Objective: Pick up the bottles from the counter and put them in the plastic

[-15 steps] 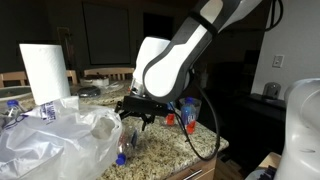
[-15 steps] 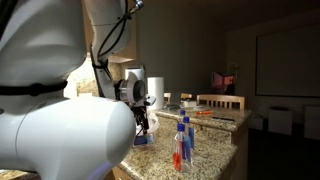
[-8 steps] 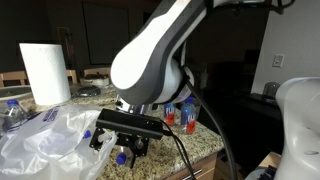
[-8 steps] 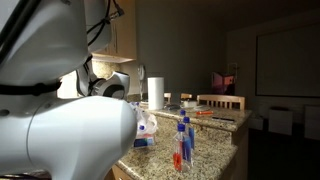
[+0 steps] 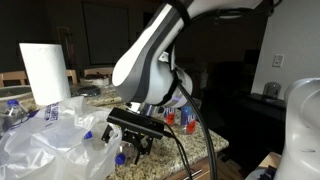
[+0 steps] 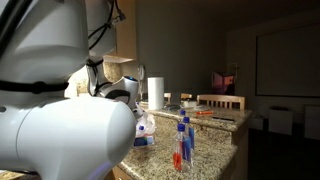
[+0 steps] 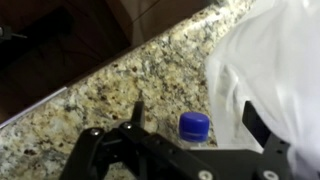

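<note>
I look down on the nearest bottle [image 7: 194, 127]: clear, blue cap, just beside the edge of the crinkled whitish plastic [image 7: 275, 70], which lies heaped on the speckled tan tabletop [image 7: 120, 95]. Farther along the tabletop, the standing bottles [image 6: 182, 145] cluster upright, blue-capped, one with a red patch. A far bottle [image 5: 12, 107] shows beyond the plastic.

The gripper [image 7: 172, 142] hides the bottle [image 7: 195, 125] below its blue cap.
</note>
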Robot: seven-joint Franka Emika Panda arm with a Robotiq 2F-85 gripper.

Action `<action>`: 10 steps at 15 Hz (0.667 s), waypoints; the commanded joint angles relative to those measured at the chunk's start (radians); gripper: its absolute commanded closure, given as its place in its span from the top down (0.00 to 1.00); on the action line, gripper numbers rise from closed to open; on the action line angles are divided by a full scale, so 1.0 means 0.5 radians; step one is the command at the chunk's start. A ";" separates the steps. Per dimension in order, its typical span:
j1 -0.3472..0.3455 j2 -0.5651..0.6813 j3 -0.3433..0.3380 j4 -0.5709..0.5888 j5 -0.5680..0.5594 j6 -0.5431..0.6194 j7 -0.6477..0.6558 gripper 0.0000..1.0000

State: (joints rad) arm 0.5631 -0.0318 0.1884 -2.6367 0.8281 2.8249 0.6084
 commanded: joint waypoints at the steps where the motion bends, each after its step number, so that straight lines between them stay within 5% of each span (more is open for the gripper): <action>1: -0.166 -0.088 0.155 -0.089 0.080 0.184 -0.051 1.00; 10: -0.110 -0.321 0.126 -0.323 0.470 0.393 -0.113 1.00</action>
State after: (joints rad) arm 0.4902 -0.0988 0.2504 -2.7254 0.9906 2.9820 0.5863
